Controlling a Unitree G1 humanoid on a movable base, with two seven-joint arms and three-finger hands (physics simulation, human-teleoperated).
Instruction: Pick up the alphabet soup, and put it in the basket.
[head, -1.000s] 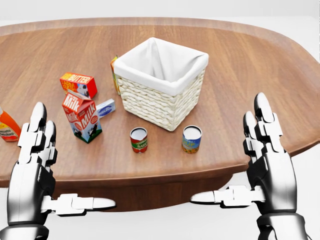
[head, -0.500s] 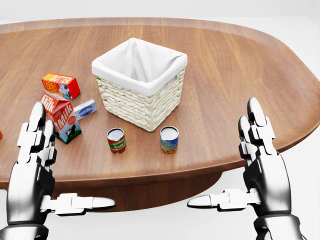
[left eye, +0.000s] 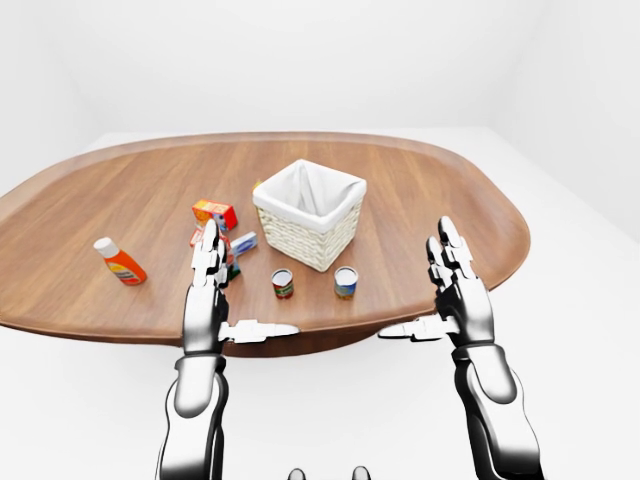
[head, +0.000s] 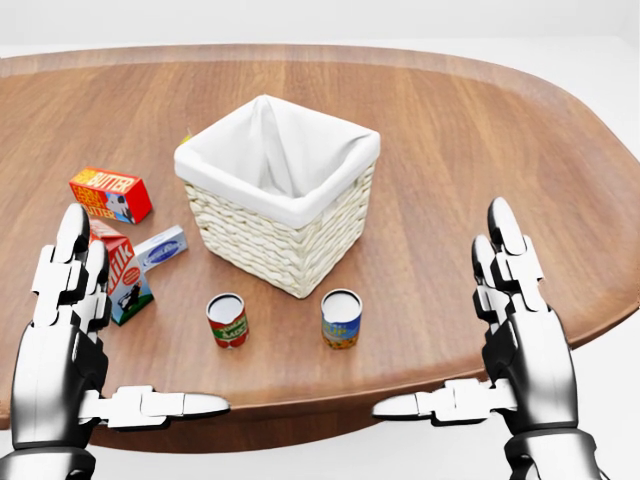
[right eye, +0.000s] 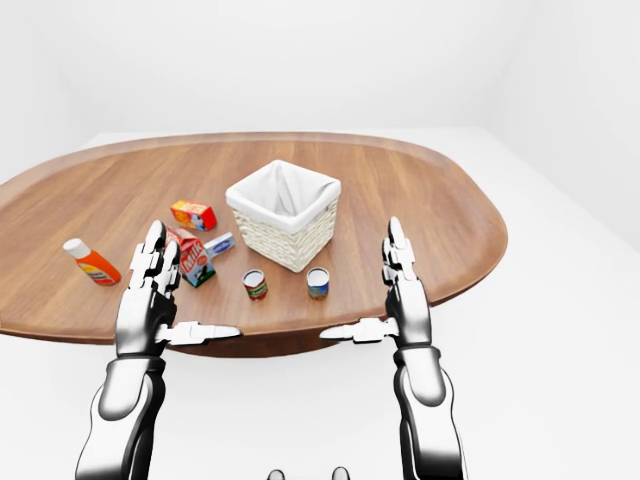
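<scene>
While both of our hands hang open short of the table edge, no part of the task has been carried out yet. Our left hand (head: 70, 330) holds its fingers straight up and its thumb stretched sideways, gripping nothing; our right hand (head: 520, 330) mirrors it, equally wide and equally empty.

Two small cans stand upright on the table (head: 480, 130), just below the basket (head: 275, 190) in the head view. We judge the blue-and-yellow can on the right to be the alphabet soup, though the label print is too small to read with certainty. The red-labelled can stands near it on the left, apart from it. Both are close to the basket's wicker wall without touching it.

The basket is upright, lined with white cloth, and as far as its interior shows, nothing lies in it.

To the left sit a milk carton (head: 122, 275), a butter box (head: 110, 194) and, farther left in the left-eye view, an orange bottle (left eye: 120, 262).

Remaining steps, in our judgement: reach over the edge, close a hand on the soup can, lift it clear of its neighbour, and release it above the lining.
</scene>
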